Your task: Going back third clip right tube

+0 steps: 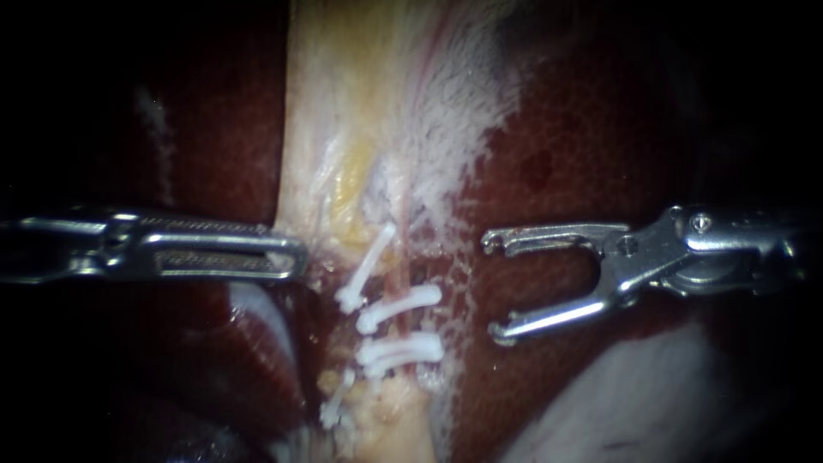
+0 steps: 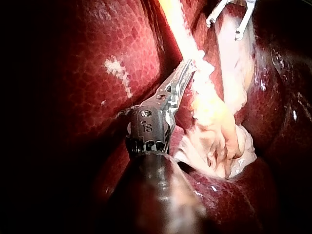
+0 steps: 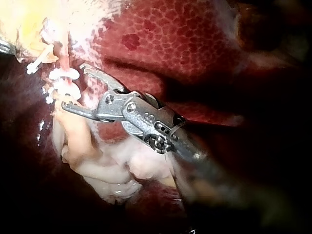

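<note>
Right instrument [image 1: 493, 287]: its two curved jaws are spread wide and hold nothing. Dark liver [image 1: 583, 154] shows through the gap. The jaw tips point toward the right edge of the pale tissue band [image 1: 343, 103] and sit just beside it without touching.

Just past that edge, white clips [image 1: 401, 347] lie stacked crosswise over the thin pinkish right tube [image 1: 397, 281], which runs down the band. The lowest stack looks doubled, so the third clip appears to be seated.

Left instrument [image 1: 296, 257]: its jaws are pressed together on the left edge of the same band, apparently pinching it and holding it taut.

Likely risks from here:
- If the spread jaws drift toward the band instead of away, a tip could hook a clip and lever it off the tube, or nick the tube.
- The lower jaw sits close over the liver, so dipping it could scrape the surface.
- If the left instrument's hold slips or pulls harder, the band would shift and strain the clipped tube.
</note>
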Robot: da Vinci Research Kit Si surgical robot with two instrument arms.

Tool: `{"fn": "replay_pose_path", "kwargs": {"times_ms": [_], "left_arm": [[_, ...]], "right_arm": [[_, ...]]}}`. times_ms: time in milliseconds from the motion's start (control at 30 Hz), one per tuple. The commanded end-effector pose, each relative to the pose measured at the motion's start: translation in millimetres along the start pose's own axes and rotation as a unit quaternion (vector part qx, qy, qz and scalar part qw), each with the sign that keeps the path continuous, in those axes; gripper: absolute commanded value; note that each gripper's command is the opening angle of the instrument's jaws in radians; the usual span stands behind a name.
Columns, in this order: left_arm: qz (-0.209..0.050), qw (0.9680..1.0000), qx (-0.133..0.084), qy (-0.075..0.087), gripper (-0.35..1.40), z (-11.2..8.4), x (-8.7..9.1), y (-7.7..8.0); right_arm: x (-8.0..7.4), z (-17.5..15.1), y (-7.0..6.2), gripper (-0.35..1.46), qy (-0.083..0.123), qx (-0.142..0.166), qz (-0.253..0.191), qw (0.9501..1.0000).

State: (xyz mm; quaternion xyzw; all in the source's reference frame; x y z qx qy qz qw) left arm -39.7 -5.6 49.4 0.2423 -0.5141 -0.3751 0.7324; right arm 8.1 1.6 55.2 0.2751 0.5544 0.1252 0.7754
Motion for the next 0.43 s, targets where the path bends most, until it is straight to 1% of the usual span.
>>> {"fn": "replay_pose_path", "kwargs": {"times_ms": [33,433], "left_arm": [[0.0,1.0,0.001,0.0,-0.35,0.0,0.0,0.0],[0.0,1.0,0.001,0.0,-0.35,0.0,0.0,0.0]], "right_arm": [[0.0,0.0,0.0,0.6,0.0,0.0,0.0,1.0],[-0.1,-0.3,0.0,0.6,0.0,0.001,0.0,1.0]]}}
